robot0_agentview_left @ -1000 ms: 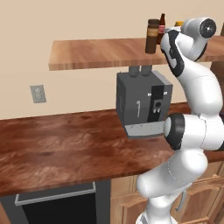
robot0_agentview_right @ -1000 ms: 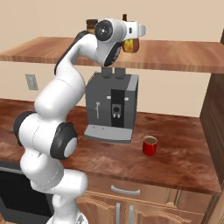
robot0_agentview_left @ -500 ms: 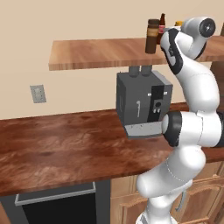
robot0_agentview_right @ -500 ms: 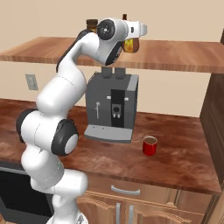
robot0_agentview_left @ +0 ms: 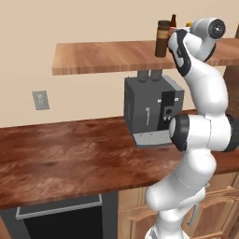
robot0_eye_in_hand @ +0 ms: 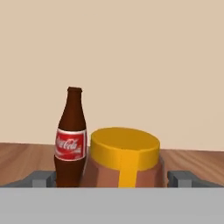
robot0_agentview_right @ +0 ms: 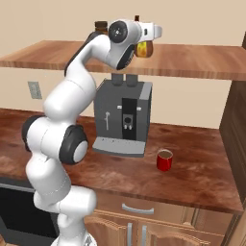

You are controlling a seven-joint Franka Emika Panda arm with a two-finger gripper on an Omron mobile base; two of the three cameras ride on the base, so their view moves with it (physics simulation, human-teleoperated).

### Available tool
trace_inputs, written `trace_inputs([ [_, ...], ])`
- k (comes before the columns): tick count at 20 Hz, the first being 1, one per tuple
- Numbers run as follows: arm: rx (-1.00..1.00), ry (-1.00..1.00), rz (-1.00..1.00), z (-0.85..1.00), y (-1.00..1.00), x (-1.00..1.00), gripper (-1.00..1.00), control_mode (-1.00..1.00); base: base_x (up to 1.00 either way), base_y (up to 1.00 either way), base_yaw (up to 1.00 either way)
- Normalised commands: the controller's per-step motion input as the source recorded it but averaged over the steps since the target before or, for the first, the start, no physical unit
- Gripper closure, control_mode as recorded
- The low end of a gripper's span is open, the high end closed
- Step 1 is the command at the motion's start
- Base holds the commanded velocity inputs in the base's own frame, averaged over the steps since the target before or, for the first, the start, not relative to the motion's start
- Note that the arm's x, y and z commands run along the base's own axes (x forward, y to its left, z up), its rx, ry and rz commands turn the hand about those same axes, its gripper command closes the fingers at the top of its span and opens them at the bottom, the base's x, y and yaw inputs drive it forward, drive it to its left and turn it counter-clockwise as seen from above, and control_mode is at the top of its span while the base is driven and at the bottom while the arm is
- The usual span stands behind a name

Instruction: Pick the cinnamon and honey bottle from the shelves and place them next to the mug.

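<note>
The honey bottle (robot0_eye_in_hand: 124, 151), amber with a yellow cap and a yellow strip down its front, stands on the shelves (robot0_eye_in_hand: 22, 159) right in front of the hand. My gripper (robot0_eye_in_hand: 111, 178) is open, one fingertip on each side of the bottle's body, with the right fingertip (robot0_eye_in_hand: 180, 178) close to it. In the right base view the hand reaches over the shelves (robot0_agentview_right: 192, 60) and the gripper (robot0_agentview_right: 144, 47) is at the honey bottle (robot0_agentview_right: 145, 49). The cinnamon (robot0_agentview_left: 162, 38), a dark brown jar, stands further left on the shelves (robot0_agentview_left: 107, 56). The red mug (robot0_agentview_right: 164, 160) sits on the counter right of the coffee machine.
A slim brown cola bottle (robot0_eye_in_hand: 70, 140) with a red label stands just left of the honey bottle, behind the left fingertip. A grey coffee machine (robot0_agentview_right: 122, 117) sits on the wooden counter (robot0_agentview_right: 202, 178) below the shelves. A tall wooden cabinet (robot0_agentview_right: 236, 125) stands at the right.
</note>
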Motion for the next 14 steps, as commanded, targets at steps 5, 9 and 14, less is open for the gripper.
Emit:
trace_inputs([
  [5,0.0,0.0,0.0,0.0,-0.04,0.15,-1.0,-1.0,0.0,0.0,0.0],
  [9,0.0,0.0,0.01,0.0,-0.12,0.07,-1.0,-1.0,0.0,0.0,0.0],
  [14,0.0,0.0,0.02,0.0,-0.12,0.0,1.0,-1.0,0.0,0.0,0.0],
])
